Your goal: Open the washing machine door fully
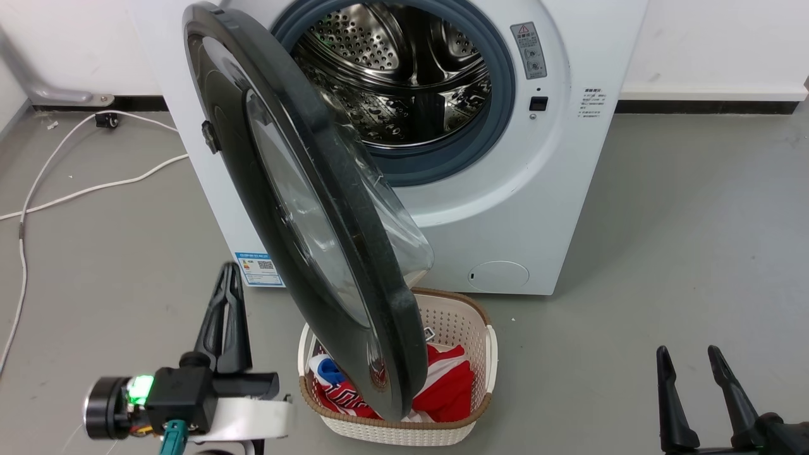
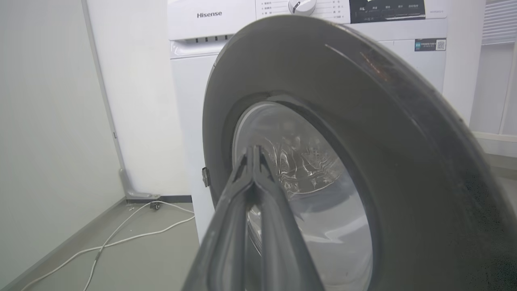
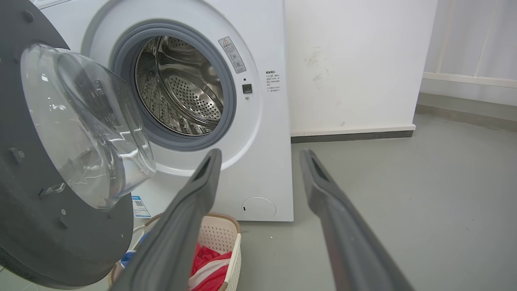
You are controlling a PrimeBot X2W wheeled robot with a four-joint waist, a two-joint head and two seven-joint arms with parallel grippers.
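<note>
Washing machine door (image 1: 316, 208) — stands out from the washer (image 1: 556, 189) on its left-side hinge, nearly edge-on to me, lower rim over the laundry basket (image 1: 486, 354); drum (image 1: 404, 69) exposed. I judge it roughly half open, with the rest of the swing yet to do.
Left gripper (image 1: 231, 272) — fingers pressed together on nothing, near the door's outer face, pointing at the glass; contact I cannot confirm.
Right gripper (image 1: 687, 351): fingers spread, empty, well apart from the washer.
</note>
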